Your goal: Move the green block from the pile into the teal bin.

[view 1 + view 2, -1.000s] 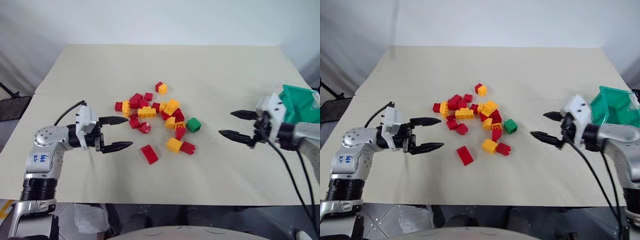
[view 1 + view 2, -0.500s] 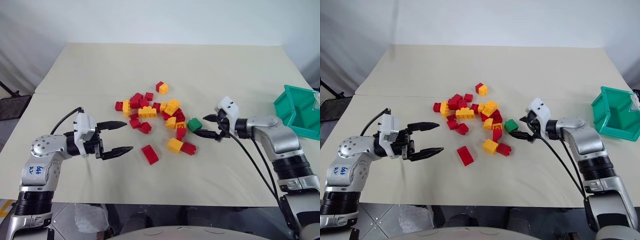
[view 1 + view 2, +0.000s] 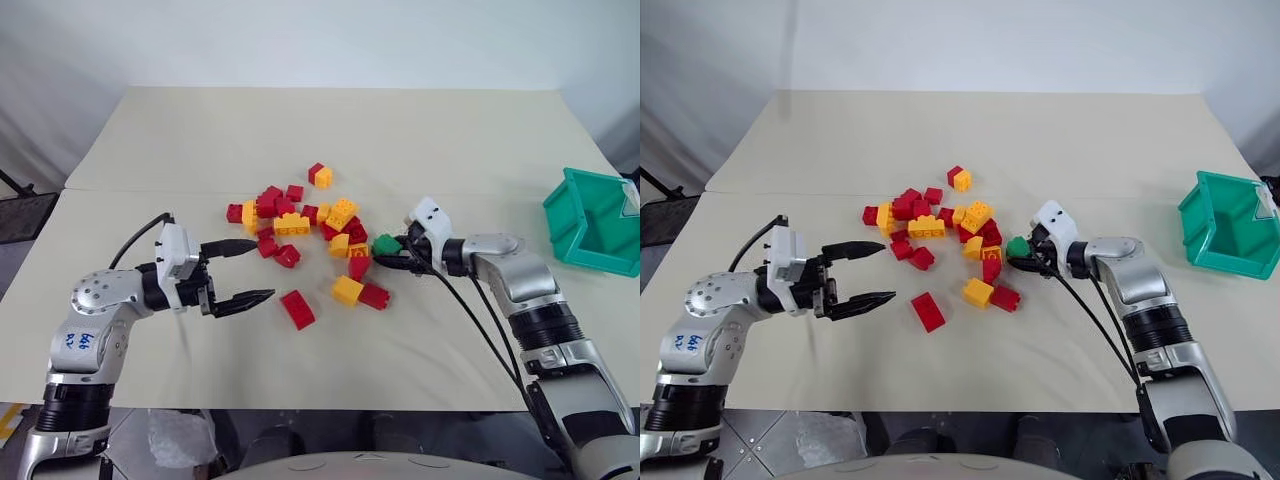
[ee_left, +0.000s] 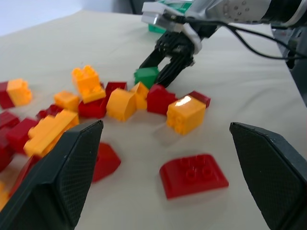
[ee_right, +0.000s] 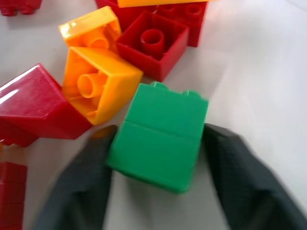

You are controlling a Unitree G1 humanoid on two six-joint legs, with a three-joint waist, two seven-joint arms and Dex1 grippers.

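The green block (image 5: pixel 160 136) is a small, glossy plastic brick, roughly square with rounded studs on one face. It lies at the right-hand edge of the pile (image 3: pixel 305 235), on the bench (image 3: pixel 330 130), and sits tipped: in the right wrist view its studs face away from the camera, toward the neighbouring bricks, with a smooth side turned to the lens. It is too nearly square to give it a long axis.

The right end effector (image 3: pixel 392 254) has its two black, finely textured fingers (image 5: pixel 76 187) pressed against opposite sides of the green block, so it is clamped on it (the brick still rests among the others, low on the bench). Touching or just beside the block are an orange-yellow brick lying on its side with its hollow underside and inner tube showing, and a red brick likewise upturned.

The pile is a loose scatter of red and orange-yellow studded bricks, shiny and hard-edged, a few stacked or leaning, with a flat red one (image 3: pixel 298 308) lying apart nearer the robot.

The left end effector (image 3: pixel 245 270) hangs to the left of the pile with its fingers spread wide and nothing between them.

The teal bin (image 3: pixel 595 222) is an open plastic box with slanted walls, well apart from the pile at the bench's right edge. The bench is covered in a matte, cream-coloured sheet.
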